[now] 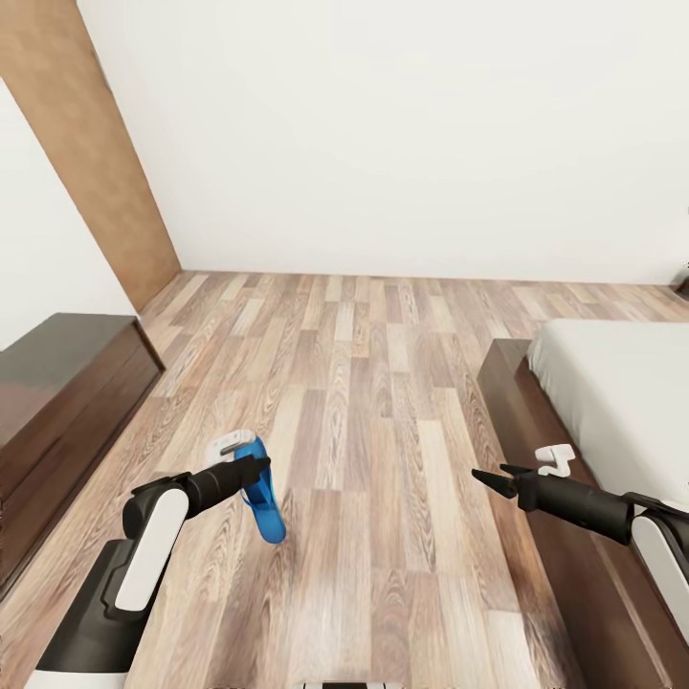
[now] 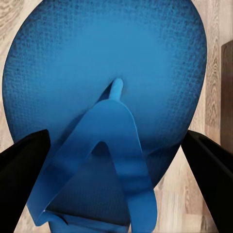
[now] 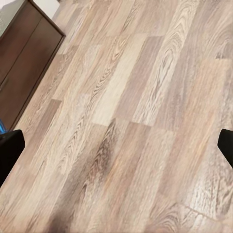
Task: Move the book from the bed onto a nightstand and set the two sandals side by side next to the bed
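The room is plain — white walls (image 1: pixel 383 124) above a light wood-plank floor (image 1: pixel 383 402), with a brown wooden panel (image 1: pixel 91 144) running up the far corner on the left. A long, low dark brown bench (image 1: pixel 57 421) sits along the wall outboard of the left end effector (image 1: pixel 256 471). To the outside of the right end effector (image 1: pixel 490 477) lies the bed (image 1: pixel 622 402), pale mattress on a low dark wooden frame, its far corner well ahead of those fingertips.

The left end effector is clamped on one blue sandal (image 1: pixel 263 498), which hangs below it, clear of the floor. In the left wrist view the sandal (image 2: pixel 107 97) fills the space between the two dark fingers (image 2: pixel 22 160), strap side toward the camera.

The right end effector holds nothing — its dark fingers (image 3: pixel 9 150) stand wide apart at either edge of the right wrist view, with bare planks (image 3: pixel 131 121) between them and a corner of the dark bench (image 3: pixel 24 53) beyond.
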You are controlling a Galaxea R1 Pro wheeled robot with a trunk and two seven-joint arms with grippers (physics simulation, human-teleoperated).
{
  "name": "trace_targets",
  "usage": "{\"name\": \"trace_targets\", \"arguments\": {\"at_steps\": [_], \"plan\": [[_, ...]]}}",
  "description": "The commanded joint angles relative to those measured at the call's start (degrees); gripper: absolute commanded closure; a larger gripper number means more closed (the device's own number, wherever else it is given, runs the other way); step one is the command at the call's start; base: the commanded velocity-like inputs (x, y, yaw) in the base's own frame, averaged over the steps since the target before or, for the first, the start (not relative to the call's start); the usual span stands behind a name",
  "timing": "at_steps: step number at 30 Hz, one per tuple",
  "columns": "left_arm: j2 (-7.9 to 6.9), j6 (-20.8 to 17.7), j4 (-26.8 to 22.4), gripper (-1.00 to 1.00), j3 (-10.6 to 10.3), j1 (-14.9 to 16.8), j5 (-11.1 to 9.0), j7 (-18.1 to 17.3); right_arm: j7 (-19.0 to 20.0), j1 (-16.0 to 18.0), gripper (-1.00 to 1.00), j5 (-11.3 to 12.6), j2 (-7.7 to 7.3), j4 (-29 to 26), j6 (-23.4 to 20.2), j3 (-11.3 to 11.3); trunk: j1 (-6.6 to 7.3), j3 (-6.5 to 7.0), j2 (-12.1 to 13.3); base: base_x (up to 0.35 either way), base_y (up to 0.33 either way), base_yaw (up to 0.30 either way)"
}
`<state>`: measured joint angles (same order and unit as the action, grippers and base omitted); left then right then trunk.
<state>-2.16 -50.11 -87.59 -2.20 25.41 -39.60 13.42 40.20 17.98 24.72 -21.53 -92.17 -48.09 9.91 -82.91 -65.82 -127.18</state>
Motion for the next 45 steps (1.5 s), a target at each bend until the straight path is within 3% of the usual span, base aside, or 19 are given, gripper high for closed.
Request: {"name": "trace_targets", "arguments": {"at_steps": [1, 18, 32, 45], "plan": [[-0.04, -0.14, -0.05, 1.0, -0.09, 0.04, -0.6, 0.55, 0.15, 0.03, -1.0, 0.06, 0.0, -0.02, -0.32, 0.1, 0.02, 0.05, -0.02, -0.133, 0.08, 0.0], [-0.09, -0.33, -0.04, 1.0, -0.08, 0.08, -0.8, 0.47, 0.02, 0.03, -1.0, 0.06, 0.0, -0.02, -0.33, -0.04, 0.02, 1.57, -0.02, -0.227, 0.156, 0.009], [-0.19, -0.49, -0.04, 1.0, -0.01, 0.1, -0.76, 0.47, -0.1, 0.03, -1.0, 0.06, 0.0, -0.02, -0.78, 0.31, 0.02, 1.97, -0.02, -0.264, 0.188, 0.021], [-0.05, -0.33, -0.34, 1.0, -0.09, -0.14, -0.94, 0.49, -0.04, 0.06, -1.0, 0.12, -0.06, 0.03, -1.01, 0.56, 0.02, 1.99, -0.02, -0.202, 0.161, -0.199]]}}
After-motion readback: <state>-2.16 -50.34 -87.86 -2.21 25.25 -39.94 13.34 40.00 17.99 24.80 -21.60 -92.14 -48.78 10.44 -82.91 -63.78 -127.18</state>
